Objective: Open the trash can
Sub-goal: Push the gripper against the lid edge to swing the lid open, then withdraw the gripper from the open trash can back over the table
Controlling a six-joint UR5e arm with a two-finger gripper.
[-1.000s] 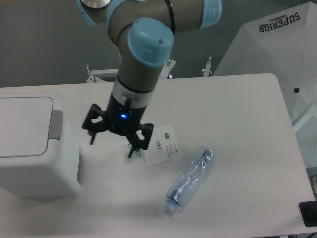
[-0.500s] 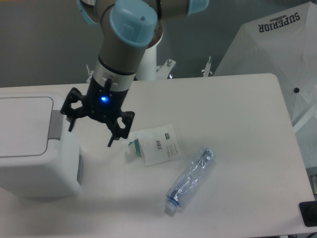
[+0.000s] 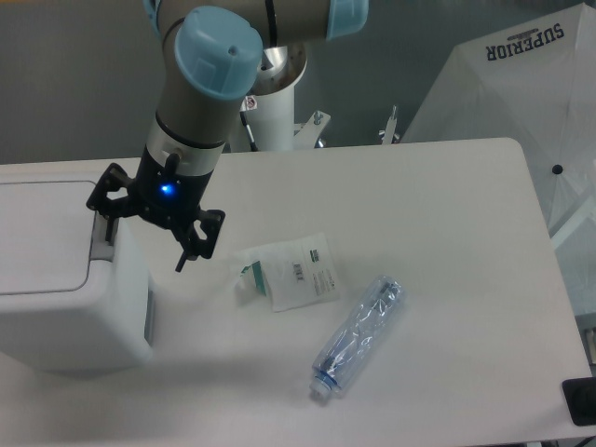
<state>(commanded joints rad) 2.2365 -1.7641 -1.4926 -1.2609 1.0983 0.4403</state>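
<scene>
The trash can [image 3: 56, 279] is a large white boxy bin at the left edge of the table, its flat lid down and a grey push tab [image 3: 101, 244] at the lid's right end. My gripper [image 3: 144, 250] hangs open and empty over the can's right edge. One fingertip [image 3: 108, 231] sits at the grey tab. The other fingertip [image 3: 181, 264] hangs off the can's right side over the table. I cannot tell whether the finger touches the tab.
A white plastic packet [image 3: 291, 271] lies right of the gripper. A crushed clear bottle [image 3: 358, 335] lies near the front. A white umbrella [image 3: 521, 102] stands at the right beyond the table. A dark object [image 3: 579, 402] sits at the bottom right corner.
The gripper has moved left from above the white packet to the right edge of the trash can, still open. Nothing else has moved.
</scene>
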